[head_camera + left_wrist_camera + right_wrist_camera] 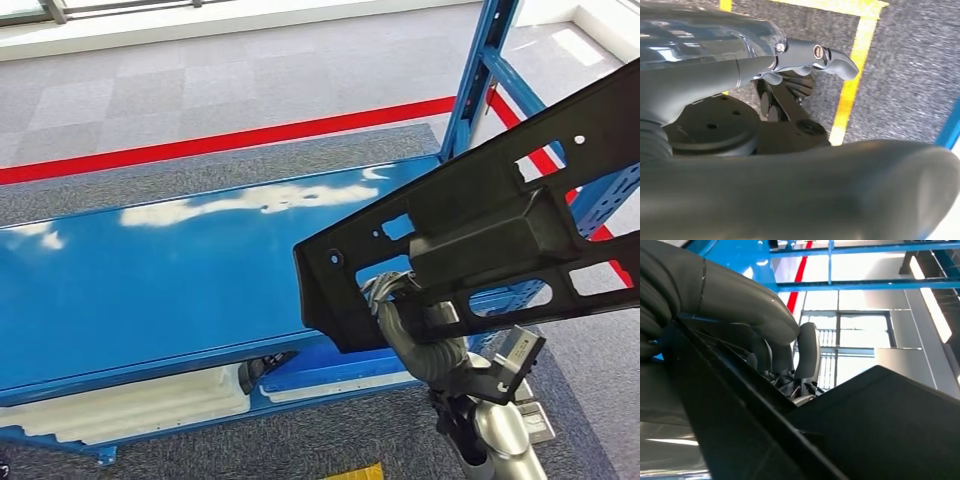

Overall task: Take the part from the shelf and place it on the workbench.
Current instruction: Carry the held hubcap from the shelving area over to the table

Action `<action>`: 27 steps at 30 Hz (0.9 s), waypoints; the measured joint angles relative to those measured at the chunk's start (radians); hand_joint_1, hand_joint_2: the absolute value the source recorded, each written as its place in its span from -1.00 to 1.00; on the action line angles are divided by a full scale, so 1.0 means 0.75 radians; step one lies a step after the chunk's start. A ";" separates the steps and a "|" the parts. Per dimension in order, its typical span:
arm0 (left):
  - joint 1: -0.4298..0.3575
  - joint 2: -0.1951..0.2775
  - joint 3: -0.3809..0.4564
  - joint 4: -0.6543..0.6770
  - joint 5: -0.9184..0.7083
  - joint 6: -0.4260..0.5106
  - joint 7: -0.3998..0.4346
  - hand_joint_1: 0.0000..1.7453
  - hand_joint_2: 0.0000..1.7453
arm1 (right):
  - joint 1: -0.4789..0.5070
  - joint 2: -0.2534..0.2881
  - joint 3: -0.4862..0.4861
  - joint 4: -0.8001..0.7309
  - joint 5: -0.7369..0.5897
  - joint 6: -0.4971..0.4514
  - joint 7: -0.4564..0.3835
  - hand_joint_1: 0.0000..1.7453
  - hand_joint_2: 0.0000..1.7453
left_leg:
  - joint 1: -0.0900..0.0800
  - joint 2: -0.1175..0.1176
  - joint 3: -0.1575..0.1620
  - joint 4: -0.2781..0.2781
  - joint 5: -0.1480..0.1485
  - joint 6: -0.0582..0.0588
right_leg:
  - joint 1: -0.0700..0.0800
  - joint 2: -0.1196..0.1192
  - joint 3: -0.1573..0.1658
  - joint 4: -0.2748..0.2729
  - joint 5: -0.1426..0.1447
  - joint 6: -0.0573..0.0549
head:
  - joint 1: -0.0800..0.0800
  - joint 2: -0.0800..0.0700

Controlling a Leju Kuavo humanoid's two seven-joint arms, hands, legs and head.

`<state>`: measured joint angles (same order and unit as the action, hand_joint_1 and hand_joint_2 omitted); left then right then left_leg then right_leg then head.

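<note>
Head view first: the right hand grips a long black plastic part, a flat moulded panel with cut-out windows and small round holes. The part is up in the air, tilted, one end hanging over the blue shelf deck and the other running off the frame's right edge. It touches neither the deck nor the floor. The silver right forearm rises from the bottom edge to meet the part from beneath, and the grey fingers curl round its lower rim. A blue shelf upright stands behind the part, and a red floor line crosses the grey carpet beyond the shelf. Under the blue deck lies a white moulded piece, on a lower level of the rack.

From the right wrist camera, the thick grey thumb lies along one face of the black part while darker fingers wrap round from the other side, so the grasp looks firm. Blue shelf beams show behind.

From the left wrist camera, the left hand hangs over grey carpet with a yellow floor line. Its grey fingers are stretched out nearly straight, and I see nothing in them.
</note>
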<state>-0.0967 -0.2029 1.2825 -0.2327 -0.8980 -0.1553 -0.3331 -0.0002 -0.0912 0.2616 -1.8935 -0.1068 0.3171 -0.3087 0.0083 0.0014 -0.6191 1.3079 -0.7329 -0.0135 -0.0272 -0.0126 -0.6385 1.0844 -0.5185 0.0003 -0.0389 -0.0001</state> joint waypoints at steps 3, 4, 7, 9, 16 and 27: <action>-0.002 0.000 0.001 0.000 -0.002 0.000 0.001 -1.00 1.00 | -0.001 -0.003 0.003 0.000 0.000 0.001 0.001 1.00 1.00 | -0.008 -0.001 0.118 -0.181 0.097 0.025 | 0.009 -0.001 -0.014 -0.001 0.019 -0.005 | 0.000 0.000; -0.004 0.000 0.001 0.000 -0.003 0.000 0.001 -1.00 1.00 | -0.003 -0.005 0.005 -0.001 0.000 0.001 0.001 1.00 1.00 | -0.013 -0.001 0.167 -0.271 0.128 0.036 | 0.011 -0.001 -0.018 -0.001 0.026 -0.002 | 0.000 0.000; -0.009 0.001 0.001 0.000 -0.004 0.000 0.000 -1.00 1.00 | -0.006 -0.012 0.015 -0.001 -0.001 0.003 0.003 1.00 1.00 | -0.029 -0.002 0.212 -0.379 0.156 0.050 | 0.007 -0.004 -0.029 -0.005 0.053 0.021 | 0.001 0.000; -0.007 0.000 0.001 0.000 -0.004 0.000 0.000 -1.00 1.00 | -0.006 -0.017 0.018 -0.001 -0.001 0.005 0.004 1.00 1.00 | -0.030 0.001 0.201 -0.391 0.182 0.055 | 0.005 -0.002 -0.035 -0.013 0.067 0.038 | 0.001 0.000; -0.008 -0.004 0.002 0.000 -0.005 -0.001 0.001 -1.00 1.00 | -0.006 -0.043 0.024 0.001 -0.001 0.006 0.013 1.00 1.00 | -0.021 0.017 0.088 -0.393 0.280 0.077 | 0.008 0.011 -0.071 0.304 -0.166 0.064 | 0.004 0.000; -0.006 -0.006 0.000 0.000 -0.033 0.000 0.000 -1.00 1.00 | -0.023 -0.065 0.033 0.000 -0.026 0.048 -0.059 1.00 1.00 | -0.018 0.007 -0.033 -0.246 0.208 0.012 | 0.005 0.004 0.138 -0.076 -0.050 -0.009 | -0.001 0.000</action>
<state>-0.1009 -0.2072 1.2828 -0.2326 -0.9226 -0.1553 -0.3330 -0.0172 -0.1403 0.2864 -1.8935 -0.1264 0.3529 -0.3527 -0.0049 0.0067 -0.6439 1.1235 -0.5771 -0.0047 -0.0237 -0.0095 -0.5349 1.0275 -0.5560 -0.0062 -0.0395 -0.0004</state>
